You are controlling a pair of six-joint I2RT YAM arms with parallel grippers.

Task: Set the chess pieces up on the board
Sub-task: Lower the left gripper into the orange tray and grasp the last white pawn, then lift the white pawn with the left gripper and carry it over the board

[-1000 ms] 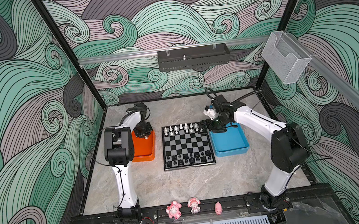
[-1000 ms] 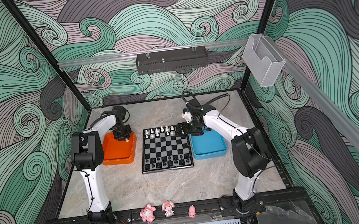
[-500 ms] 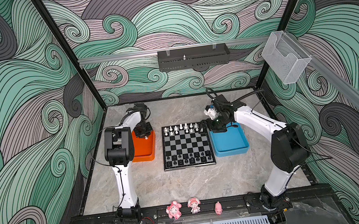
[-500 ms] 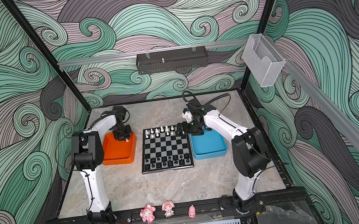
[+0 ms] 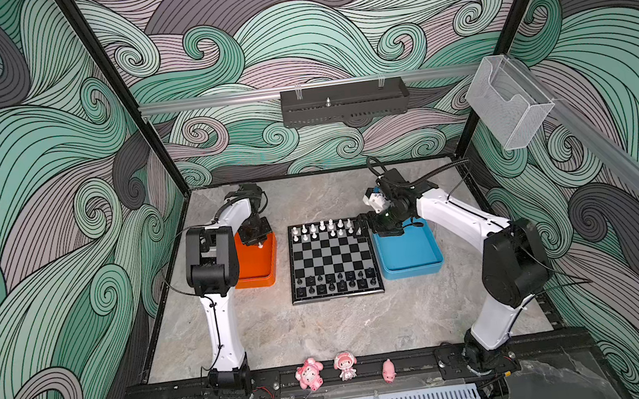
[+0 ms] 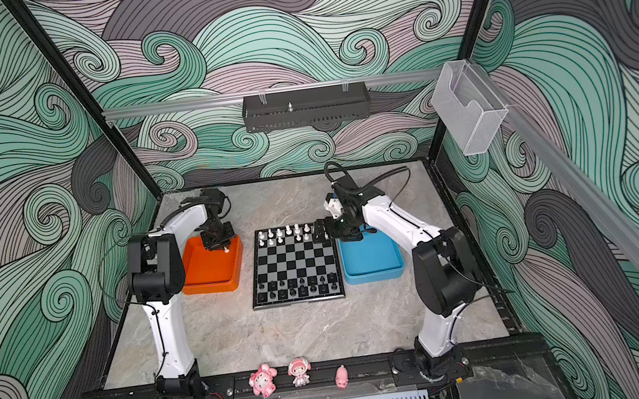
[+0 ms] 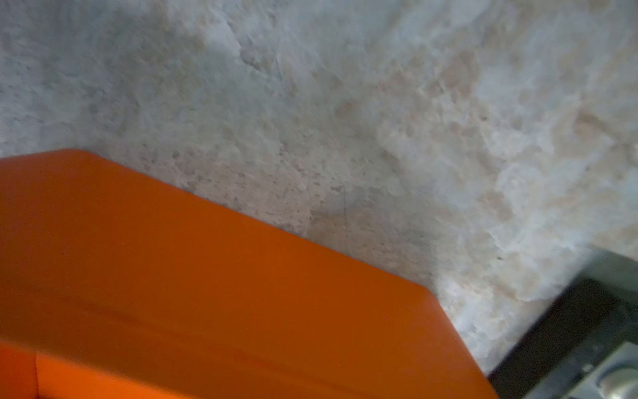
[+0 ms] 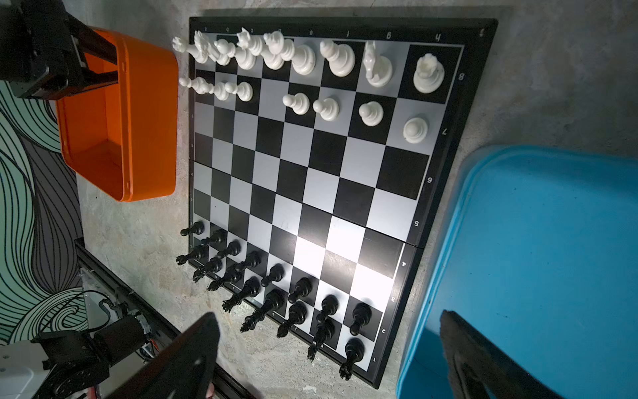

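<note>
the board (image 5: 333,258) sits in the middle; black pieces (image 5: 335,286) fill its near rows; white pieces (image 5: 321,228) fill the far rows but for one bare pawn square (image 8: 272,95); the left gripper (image 5: 258,240) has just closed, it seems on the last white piece (image 5: 260,245) in the orange tray (image 5: 255,267); so one drop looks left; it must clear the tray's wall; the right gripper (image 5: 362,228) hangs wide open at the board's far corner by the blue tray (image 5: 409,256); the middle rows are bare.

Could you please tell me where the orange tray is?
In both top views, the orange tray lies left of the chessboard, under the left tool.
</note>
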